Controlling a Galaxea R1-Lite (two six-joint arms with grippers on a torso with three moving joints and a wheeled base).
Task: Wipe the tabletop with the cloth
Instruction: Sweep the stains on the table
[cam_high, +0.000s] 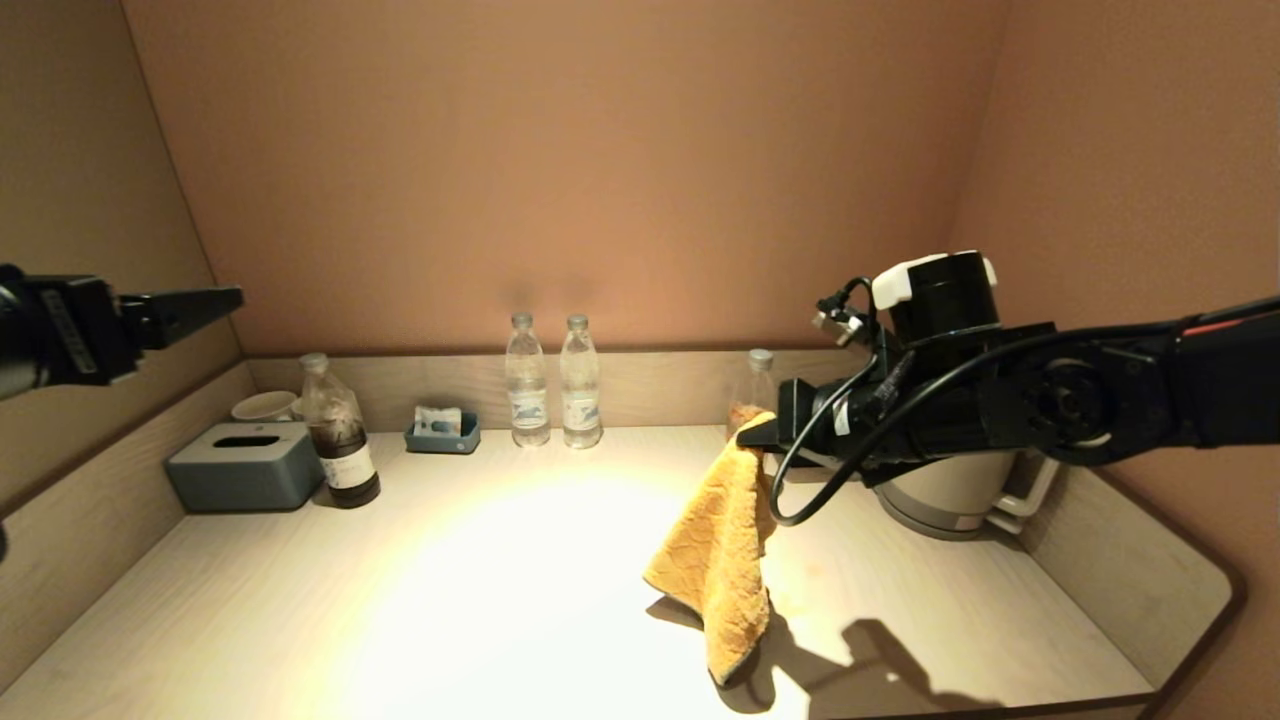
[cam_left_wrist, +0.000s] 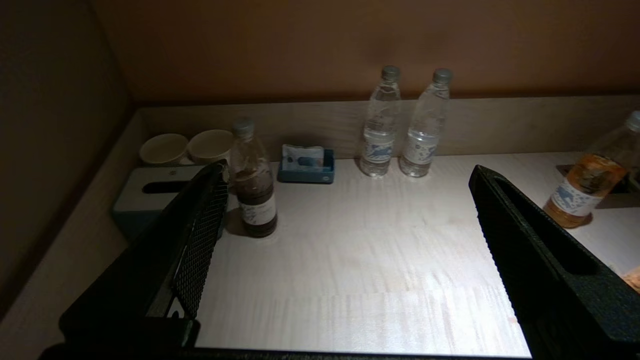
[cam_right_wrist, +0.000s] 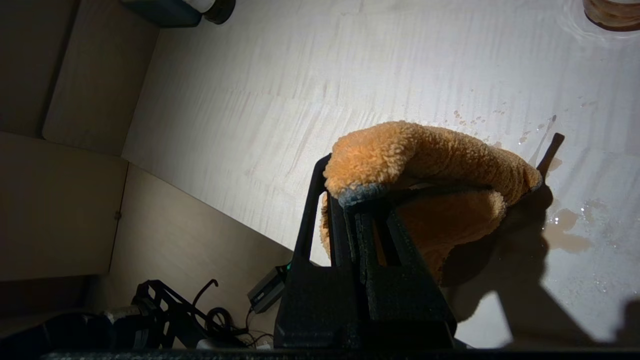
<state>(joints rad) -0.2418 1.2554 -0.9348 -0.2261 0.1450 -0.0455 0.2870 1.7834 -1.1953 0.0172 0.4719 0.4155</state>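
My right gripper (cam_high: 757, 432) is shut on the top edge of the orange cloth (cam_high: 722, 545) and holds it up over the right middle of the pale wood-grain tabletop (cam_high: 480, 590). The cloth hangs down with its lower corner at or just above the surface. In the right wrist view the cloth (cam_right_wrist: 425, 160) drapes over the closed fingers (cam_right_wrist: 350, 220). Small brownish wet spots (cam_right_wrist: 565, 235) lie on the tabletop beside it. My left gripper (cam_left_wrist: 350, 250) is open and empty, held high at the far left.
Along the back rim stand a blue-grey tissue box (cam_high: 245, 465), a dark-liquid bottle (cam_high: 340, 435), a small blue tray (cam_high: 442, 430), two water bottles (cam_high: 552, 380), an orange-drink bottle (cam_left_wrist: 590, 175) and a white kettle (cam_high: 950, 490). Two cups (cam_left_wrist: 185, 147) sit in the back left corner.
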